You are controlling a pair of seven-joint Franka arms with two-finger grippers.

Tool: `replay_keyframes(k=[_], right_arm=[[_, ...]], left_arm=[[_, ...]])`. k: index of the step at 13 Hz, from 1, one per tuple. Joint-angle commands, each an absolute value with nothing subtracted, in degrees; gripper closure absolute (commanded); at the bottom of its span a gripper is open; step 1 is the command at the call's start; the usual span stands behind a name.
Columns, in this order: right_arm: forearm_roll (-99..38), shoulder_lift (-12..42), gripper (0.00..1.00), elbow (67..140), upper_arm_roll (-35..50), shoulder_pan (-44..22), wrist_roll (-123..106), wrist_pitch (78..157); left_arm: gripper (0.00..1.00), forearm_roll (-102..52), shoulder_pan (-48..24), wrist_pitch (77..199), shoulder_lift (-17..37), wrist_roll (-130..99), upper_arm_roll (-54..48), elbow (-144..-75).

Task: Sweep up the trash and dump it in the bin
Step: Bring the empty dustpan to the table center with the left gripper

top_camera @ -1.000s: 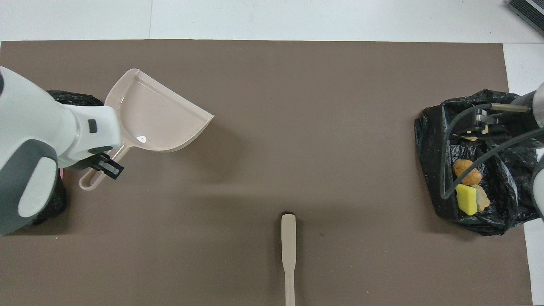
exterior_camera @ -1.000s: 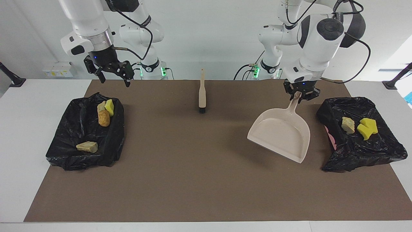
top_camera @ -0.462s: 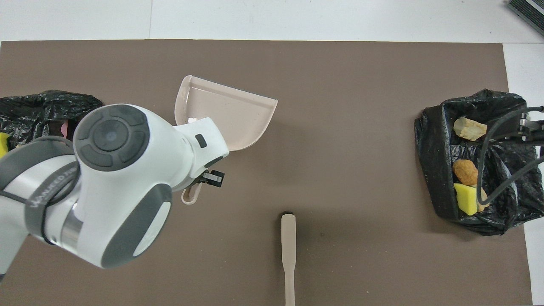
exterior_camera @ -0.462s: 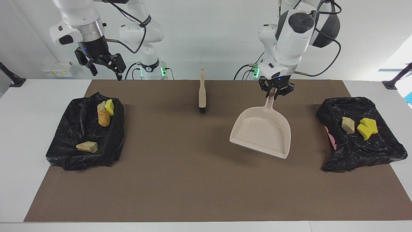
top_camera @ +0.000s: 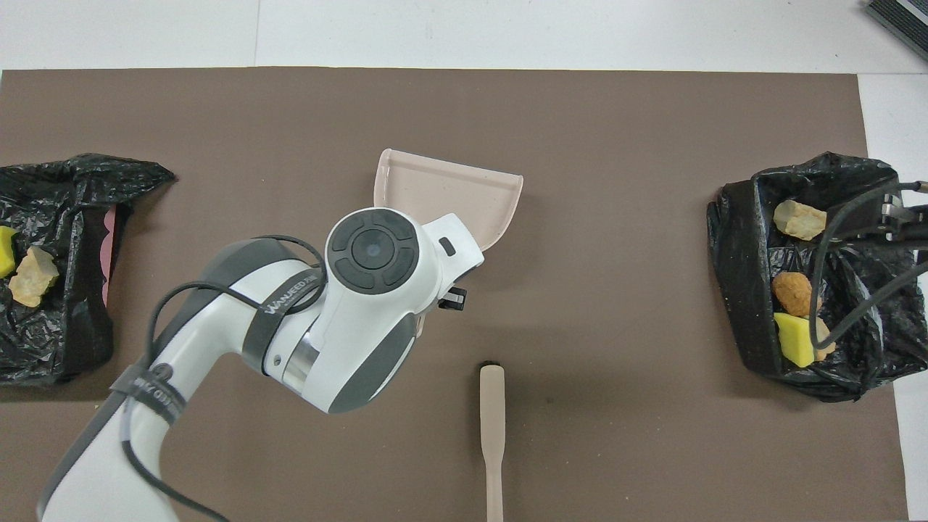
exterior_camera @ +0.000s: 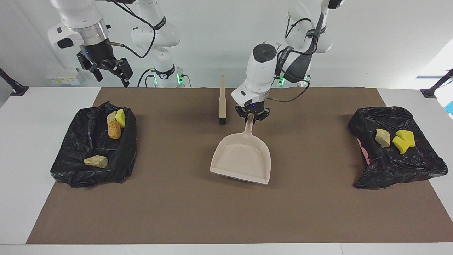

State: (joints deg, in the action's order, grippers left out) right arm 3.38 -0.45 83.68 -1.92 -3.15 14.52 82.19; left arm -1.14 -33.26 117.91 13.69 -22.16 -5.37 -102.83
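Left end effector (exterior_camera: 252,118): fingers clamped on the handle of the beige dustpan (exterior_camera: 242,159), at mid-table. The pan hangs from that grip with its open lip pointing away from the robots; the pan is empty. Whether its lip touches the brown mat (exterior_camera: 198,205) cannot be told. In the overhead view the left arm's wrist covers the handle, and only the pan's front part (top_camera: 449,196) shows.

Right end effector (exterior_camera: 108,71): fingers spread apart, holding nothing, raised at the right arm's end of the table, above the bin there. The right arm waits.

Brush (exterior_camera: 222,102): lies flat on the mat beside the left end effector, bristles pointing away from the robots, handle toward them.

Trash: all visible pieces lie in the two black-lined bins. The bin at the right arm's end (exterior_camera: 70,170) holds a yellow chunk (exterior_camera: 120,117) and tan lumps (exterior_camera: 114,129). The bin at the left arm's end (exterior_camera: 396,173) holds yellow chunks (exterior_camera: 403,141) and one tan lump (exterior_camera: 382,137).
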Motion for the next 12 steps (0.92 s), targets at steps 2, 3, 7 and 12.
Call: replay_keyframes(k=[2, 3, 7, 12], right_arm=[[3.08, -0.18, 0.0, 83.5, -2.02, -3.25, 7.4, 83.85], [2.99, -0.18, 0.0, 83.58, -2.02, -3.25, 5.99, 84.11], [1.23, -0.7, 0.0, 84.46, -1.76, -3.34, 5.54, 84.81], [1.14, -2.2, 0.0, 86.75, -1.76, -3.34, 5.54, 84.46]], left_arm=[[1.0, -1.23, -36.46, 122.95, 18.27, -27.93, -4.31, -100.9], [1.0, -0.97, -38.04, 123.74, 20.37, -31.52, -4.13, -100.46], [1.0, -0.52, -38.32, 126.63, 23.82, -41.55, -4.22, -96.15], [0.0, -0.35, -37.53, 124.37, 20.75, -45.17, -3.43, -97.56]])
